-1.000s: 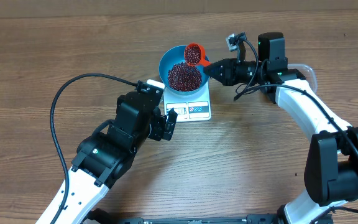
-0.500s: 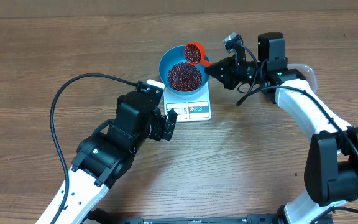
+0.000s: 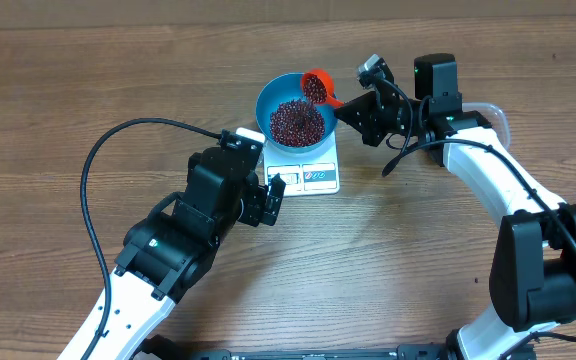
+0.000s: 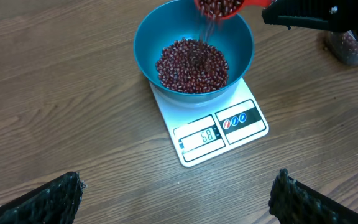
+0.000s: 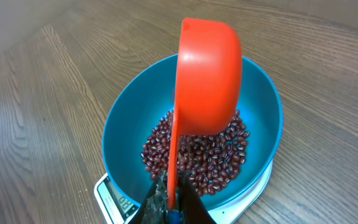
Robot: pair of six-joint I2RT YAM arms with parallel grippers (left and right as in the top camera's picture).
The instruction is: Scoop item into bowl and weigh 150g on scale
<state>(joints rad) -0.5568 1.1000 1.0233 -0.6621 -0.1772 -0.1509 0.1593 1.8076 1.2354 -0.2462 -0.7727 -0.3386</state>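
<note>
Progress: partway; dark red beans (image 4: 191, 65) heap in the round blue plastic bowl (image 4: 145, 46) on the white digital scale (image 4: 248, 124); its display seems to read 68, short of 150g.
Remaining: more beans, judged several scoops.
Orange plastic scoop (image 5: 210, 74): tipped above the bowl's rim, beans spilling in.
Right gripper (image 5: 169, 202): clamped on the scoop's handle.
Left gripper (image 3: 271, 197): fingers spread, empty, just beside the scale.

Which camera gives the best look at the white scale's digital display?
The left wrist view: the white scale's digital display faces the camera unobstructed, digits appearing to read 68. Overhead shows it too small to read. The right wrist view catches only a corner beside the blue plastic bowl.
</note>
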